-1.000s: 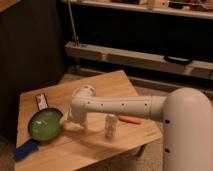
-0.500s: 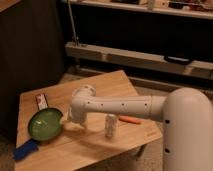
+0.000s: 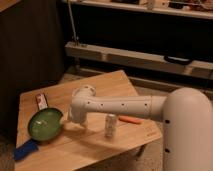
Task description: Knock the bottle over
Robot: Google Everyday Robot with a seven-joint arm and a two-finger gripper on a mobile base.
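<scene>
The bottle (image 3: 110,125) is a small slim white cylinder with faint dark marks. It stands upright on the wooden table (image 3: 115,85), near the front edge and right of centre. My white arm reaches across the table from the right, and its wrist bends downward left of the bottle. The gripper (image 3: 76,121) hangs low over the table between the green plate (image 3: 44,124) and the bottle, about a hand's width left of the bottle and apart from it.
An orange stick (image 3: 131,120) lies just right of the bottle. A red and white packet (image 3: 41,101) lies behind the plate. A blue object (image 3: 25,149) sits at the front left corner. Dark shelving and a metal rail stand behind the table.
</scene>
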